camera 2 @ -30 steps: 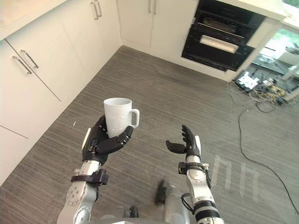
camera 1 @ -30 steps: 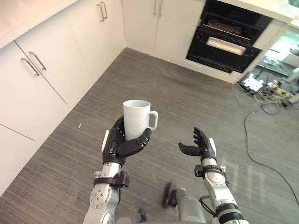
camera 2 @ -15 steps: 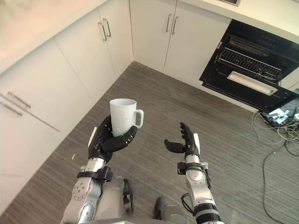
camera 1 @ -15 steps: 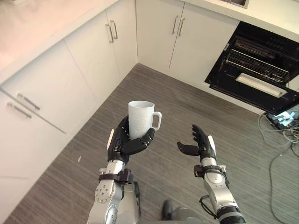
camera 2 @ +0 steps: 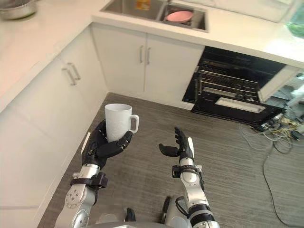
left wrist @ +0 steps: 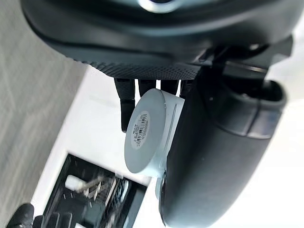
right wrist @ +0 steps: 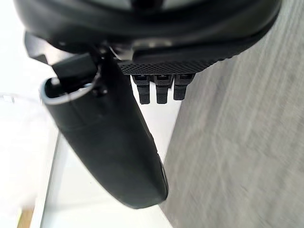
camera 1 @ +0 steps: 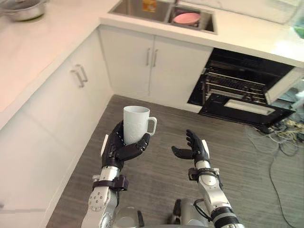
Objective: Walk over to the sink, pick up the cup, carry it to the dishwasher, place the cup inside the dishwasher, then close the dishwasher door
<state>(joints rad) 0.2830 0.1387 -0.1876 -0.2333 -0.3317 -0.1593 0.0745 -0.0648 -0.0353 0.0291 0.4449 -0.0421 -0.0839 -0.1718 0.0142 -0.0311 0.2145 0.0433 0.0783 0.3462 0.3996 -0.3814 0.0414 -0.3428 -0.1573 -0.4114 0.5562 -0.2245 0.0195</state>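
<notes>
Above grey floor, left hand (camera 1: 124,148) grips one cup (camera 1: 135,124); right hand (camera 1: 196,151) empty.

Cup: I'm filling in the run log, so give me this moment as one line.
phase: carry | left hand: shut on cup, upright | right hand: open, empty | dishwasher: door open, racks showing

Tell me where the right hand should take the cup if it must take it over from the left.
Probably the handle, coming in level from the robot's right. The cup stands upright with the left hand curled round its lower body; the handle sticks out bare toward the open right hand.
</notes>
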